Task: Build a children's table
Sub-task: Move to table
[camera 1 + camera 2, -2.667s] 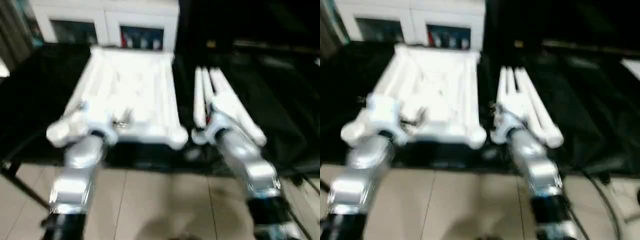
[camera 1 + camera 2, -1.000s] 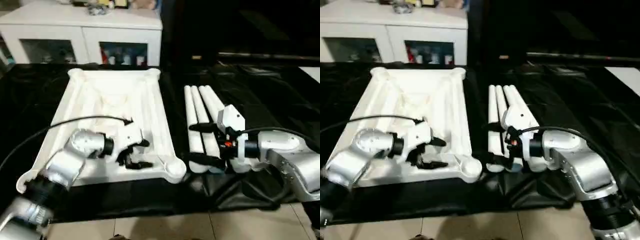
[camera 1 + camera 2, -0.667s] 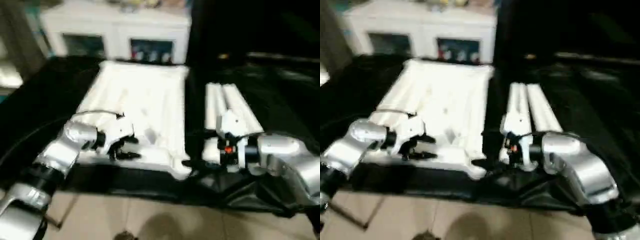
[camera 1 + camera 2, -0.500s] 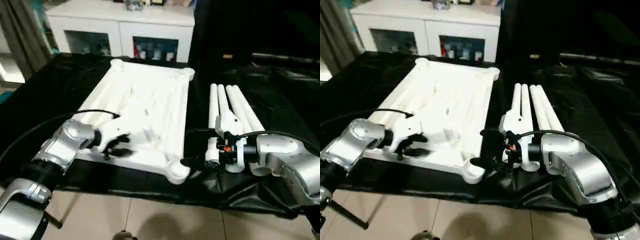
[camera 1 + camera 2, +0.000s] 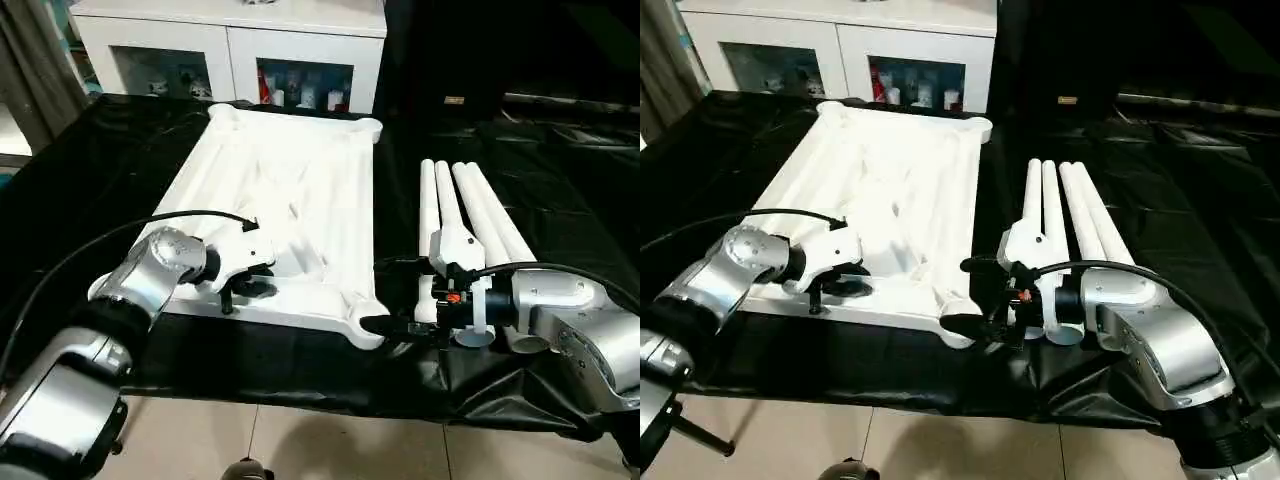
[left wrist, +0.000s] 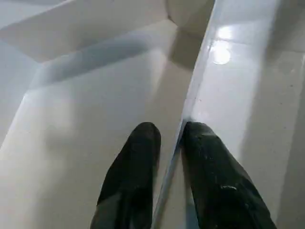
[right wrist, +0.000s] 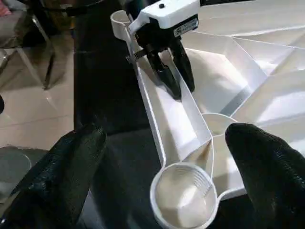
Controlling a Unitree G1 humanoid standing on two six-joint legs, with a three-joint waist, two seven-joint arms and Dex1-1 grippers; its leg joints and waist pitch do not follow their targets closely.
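Where the black-draped work surface (image 5: 120,150) spreads before the robot, the white tabletop (image 5: 300,190) is laid underside up, its ribs and rounded corner sockets exposed. The four white legs (image 5: 470,230) are set side by side just to the right of it, apart from its edge. The left gripper (image 5: 240,290) is placed at the tabletop's near rim, about midway between the two near corners, and its two black fingers (image 6: 138,162) are seen drawn close on either side of the thin raised rim wall, one inside and one outside; in the right wrist view the same gripper is shown straddling that wall. The right gripper (image 5: 392,300) is held just beside the near right corner socket (image 7: 183,193), its fingers (image 7: 267,167) spread wide to either side of the socket without touching it. A small label is carried on the white housing of the left gripper (image 7: 186,26), but its writing cannot be read. Behind the surface a white glass-fronted cabinet (image 5: 230,40) is seen, with small items behind the panes whose labels cannot be made out.
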